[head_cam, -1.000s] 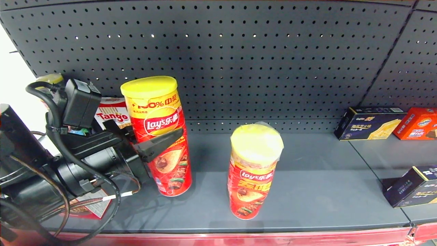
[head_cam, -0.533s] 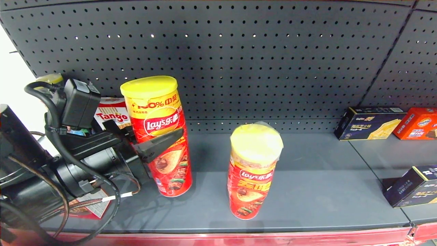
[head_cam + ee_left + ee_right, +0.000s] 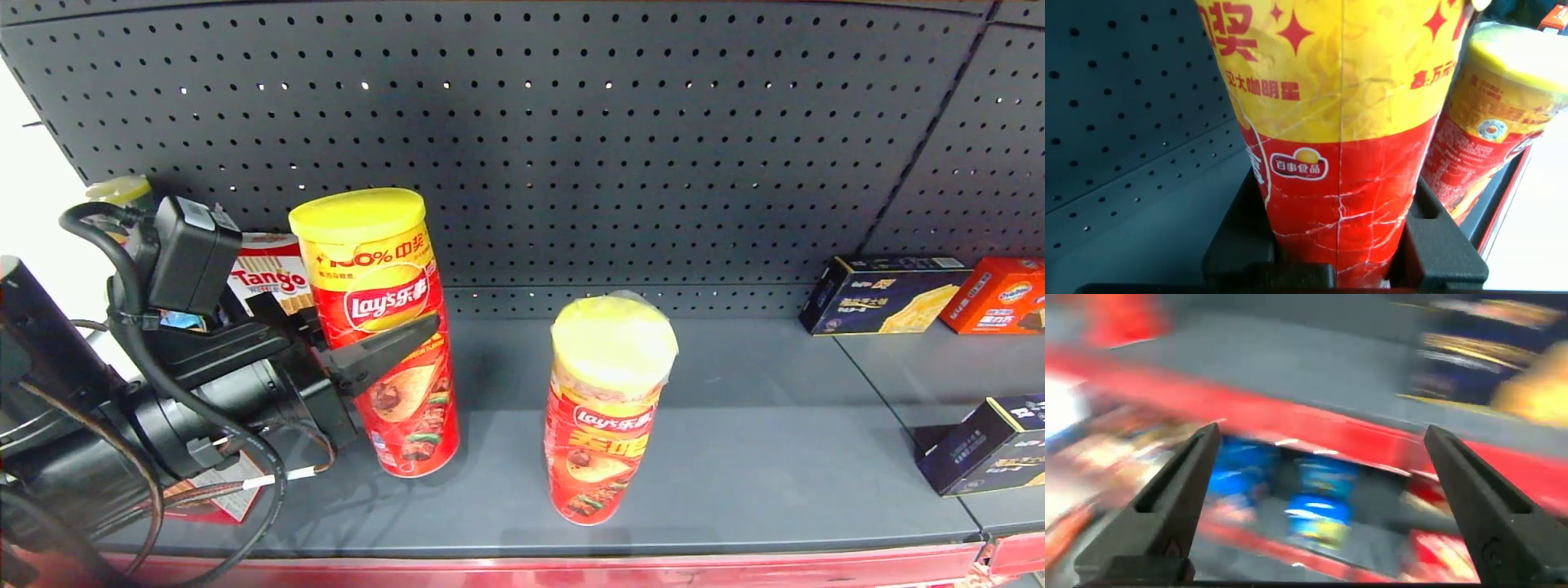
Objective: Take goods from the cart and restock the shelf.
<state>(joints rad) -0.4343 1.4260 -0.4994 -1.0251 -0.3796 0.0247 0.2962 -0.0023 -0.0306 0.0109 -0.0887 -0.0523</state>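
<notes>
The right gripper [image 3: 1323, 431] has its two dark, wedge-shaped fingers [image 3: 1167, 506] spread wide apart. In the gap between them, farther off, sit several blue-and-white packs [image 3: 1319, 494] whose kind cannot be told. A red shelf edge [image 3: 1388, 445] runs across just beyond the fingertips. Past that edge lies a grey shelf board [image 3: 1290, 351], with a dark blue box [image 3: 1470, 367] marked in yellow resting on it out beyond one fingertip, and a red object [image 3: 1127, 314], too smeared to identify, far out beyond the other.
</notes>
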